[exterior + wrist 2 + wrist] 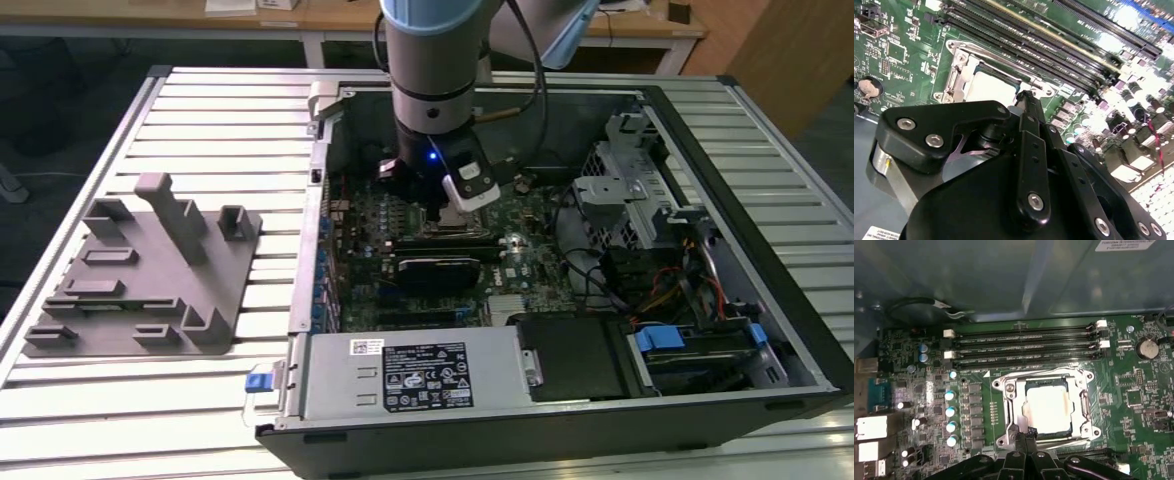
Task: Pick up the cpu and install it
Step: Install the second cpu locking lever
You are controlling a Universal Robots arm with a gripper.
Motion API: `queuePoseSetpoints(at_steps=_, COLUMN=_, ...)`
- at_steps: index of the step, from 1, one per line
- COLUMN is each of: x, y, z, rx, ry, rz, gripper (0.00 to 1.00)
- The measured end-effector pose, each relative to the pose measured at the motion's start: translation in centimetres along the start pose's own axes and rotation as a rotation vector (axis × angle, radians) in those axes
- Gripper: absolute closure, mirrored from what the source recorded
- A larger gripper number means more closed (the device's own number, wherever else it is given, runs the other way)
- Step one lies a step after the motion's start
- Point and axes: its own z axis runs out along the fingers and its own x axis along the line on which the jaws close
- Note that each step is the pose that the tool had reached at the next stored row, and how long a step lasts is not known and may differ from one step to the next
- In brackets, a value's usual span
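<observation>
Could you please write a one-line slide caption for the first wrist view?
Gripper poised at the edge of the cpu seated in the motherboard socket.

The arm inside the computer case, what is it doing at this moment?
The robot arm reaches down into the open computer case, with its gripper right above the motherboard's socket. In the first wrist view, the cpu lies flat inside the socket's metal frame, and the gripper's tip is at the frame's edge. A grey fixture plate sits on the table beside the case.
</observation>
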Motion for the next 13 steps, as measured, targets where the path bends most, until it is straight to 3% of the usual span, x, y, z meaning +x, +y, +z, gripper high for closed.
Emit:
queuePoseSetpoints(at_steps=6, x=-0.49, y=1.15, z=0.29, rx=0.0304, ry=-0.0025, rz=-0.002, gripper=0.89)
queuePoseSetpoints(at_steps=13, x=-1.51, y=2.29, z=0.59, rx=0.0502, ry=-0.0037, rz=-0.004, gripper=0.89)
